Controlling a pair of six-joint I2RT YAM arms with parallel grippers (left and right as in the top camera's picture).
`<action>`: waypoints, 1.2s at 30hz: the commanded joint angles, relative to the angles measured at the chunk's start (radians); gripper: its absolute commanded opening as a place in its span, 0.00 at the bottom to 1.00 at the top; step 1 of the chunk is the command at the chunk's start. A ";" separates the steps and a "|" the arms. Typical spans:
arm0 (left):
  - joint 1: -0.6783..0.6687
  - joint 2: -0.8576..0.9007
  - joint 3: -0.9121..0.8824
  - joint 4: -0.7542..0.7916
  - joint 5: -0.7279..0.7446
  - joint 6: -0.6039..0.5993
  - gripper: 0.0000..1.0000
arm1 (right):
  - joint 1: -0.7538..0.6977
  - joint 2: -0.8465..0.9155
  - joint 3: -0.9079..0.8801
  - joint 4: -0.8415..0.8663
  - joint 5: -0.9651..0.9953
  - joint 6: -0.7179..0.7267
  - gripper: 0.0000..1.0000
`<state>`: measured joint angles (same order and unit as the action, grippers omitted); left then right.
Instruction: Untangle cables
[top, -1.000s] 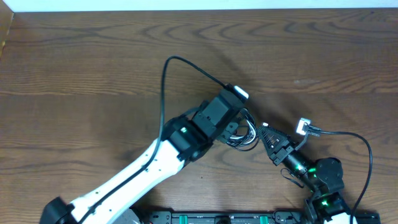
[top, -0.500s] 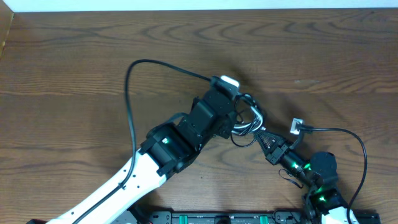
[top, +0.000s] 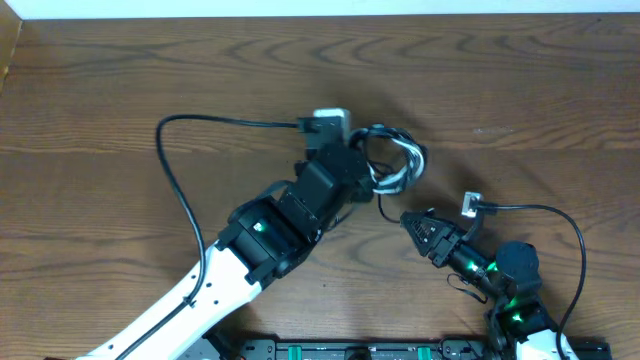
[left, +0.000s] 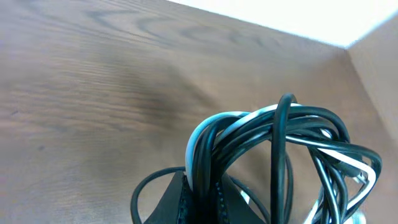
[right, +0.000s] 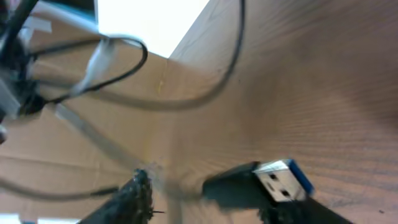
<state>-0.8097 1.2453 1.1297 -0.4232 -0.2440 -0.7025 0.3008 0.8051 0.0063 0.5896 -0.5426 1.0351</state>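
Up and to the left goes my left arm (top: 200, 290) since a second ago, hauling the knot from centre frame toward upper centre, and my right gripper (top: 415, 218) has sprung apart after being pinched.

Now the wooden table (top: 120, 80) fills the whole overhead view. My left arm runs across it from the lower left corner up to the middle. At its tip my left gripper (top: 362, 170) is clenched on the cables (top: 400, 160), which sit as one looped bundle just right of it, upper centre of the frame. In the left wrist view the black loops fan up from my pads, with the white cable (left: 205, 134) threaded through them.

Lower right of centre, my right gripper points up and left at the bundle, fingers (right: 137, 193) spread and gripping nothing. One black strand (top: 385, 205) trails from the knot down toward it. A USB plug (right: 277, 177) with a blue insert lies on the wood between my right fingers, closer to the right one.
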 joint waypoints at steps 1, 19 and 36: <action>0.029 0.003 0.006 0.001 -0.108 -0.185 0.08 | 0.004 0.002 0.000 0.027 -0.079 -0.005 0.60; 0.034 0.036 0.005 -0.047 0.043 0.096 0.08 | 0.004 0.002 0.000 0.455 -0.058 0.187 0.31; 0.034 0.036 0.005 -0.058 0.501 0.404 0.08 | -0.032 0.005 0.000 0.335 0.018 0.126 0.28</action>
<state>-0.7753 1.2812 1.1297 -0.4900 0.0620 -0.3328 0.2726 0.8108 0.0063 0.9318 -0.5484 1.1870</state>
